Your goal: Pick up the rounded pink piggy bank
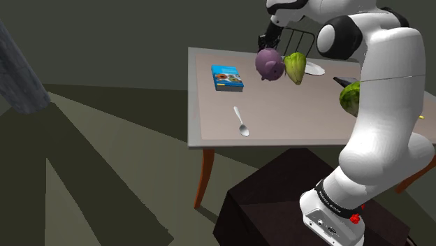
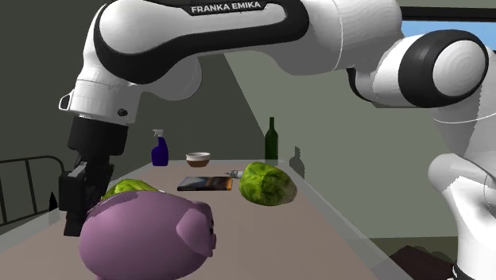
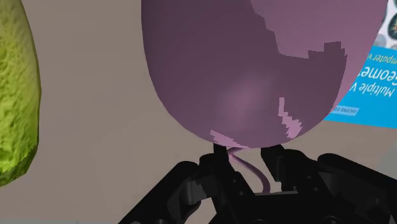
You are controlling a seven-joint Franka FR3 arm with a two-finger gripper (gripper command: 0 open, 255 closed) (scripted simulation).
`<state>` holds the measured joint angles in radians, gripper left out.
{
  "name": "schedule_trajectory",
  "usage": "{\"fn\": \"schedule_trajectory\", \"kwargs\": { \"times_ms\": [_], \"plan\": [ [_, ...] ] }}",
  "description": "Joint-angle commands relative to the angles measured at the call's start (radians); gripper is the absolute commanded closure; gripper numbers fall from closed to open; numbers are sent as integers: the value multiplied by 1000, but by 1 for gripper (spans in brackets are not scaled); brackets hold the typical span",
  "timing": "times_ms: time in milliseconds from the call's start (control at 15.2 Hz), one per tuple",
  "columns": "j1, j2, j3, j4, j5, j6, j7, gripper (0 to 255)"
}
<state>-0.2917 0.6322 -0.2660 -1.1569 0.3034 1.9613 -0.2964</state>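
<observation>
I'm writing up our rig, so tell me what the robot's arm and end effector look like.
The arm is glossy white, built of rounded tubular links with dark joint rings. FRANKA EMIKA lettering runs in white along a black band on one link. The end effector is boxy and all black. A red knob sits near the base.

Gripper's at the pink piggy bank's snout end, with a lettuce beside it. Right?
No: the gripper is at the piggy bank's tail end, not its snout; the wrist view shows the curly tail there. A lettuce is beside it.
</observation>
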Motion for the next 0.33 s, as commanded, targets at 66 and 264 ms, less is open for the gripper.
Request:
{"fn": "schedule_trajectory", "kwargs": {
  "times_ms": [66,264],
  "plan": [
    [-4,-4,-2,37,-3,-38,6,255],
    [-6,-2,-2,55,-4,-54,9,255]
  ]
}}
